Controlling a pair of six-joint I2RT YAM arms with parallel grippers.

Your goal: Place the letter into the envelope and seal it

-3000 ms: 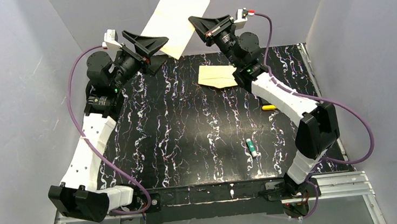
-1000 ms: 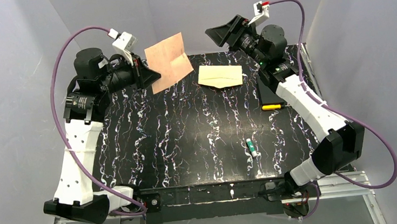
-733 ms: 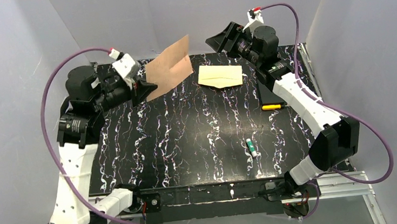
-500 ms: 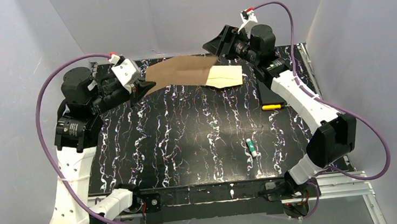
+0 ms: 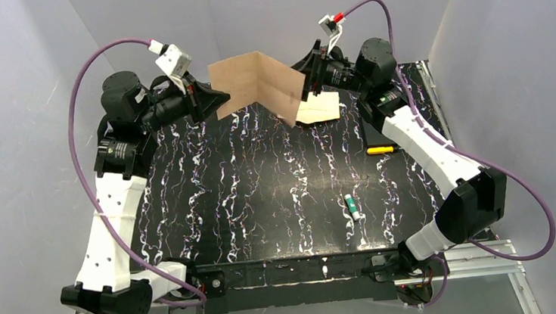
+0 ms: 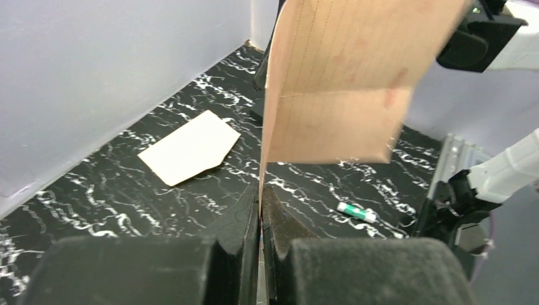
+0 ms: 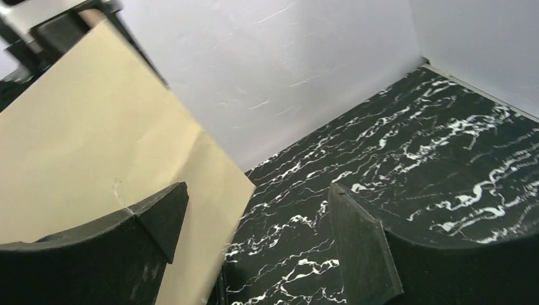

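Letter [image 5: 261,82] is up in the air over the far side of the table [image 5: 263,196], bent into a V along a crease. Left gripper [image 5: 217,101] is pressed together, pinching the letter's left edge. Right gripper [image 5: 305,86] is spread at the opposite edge; the paper sits in the gap, not clamped. Envelope [image 5: 321,107] lies flat on the far table, partly hidden behind the letter, nothing touching it. Looks like an early step: the letter is creased at most, with insertion and sealing both left. Glue stick [image 5: 351,206] lies untouched nearer the front, yellow pen [image 5: 379,149] on the right.
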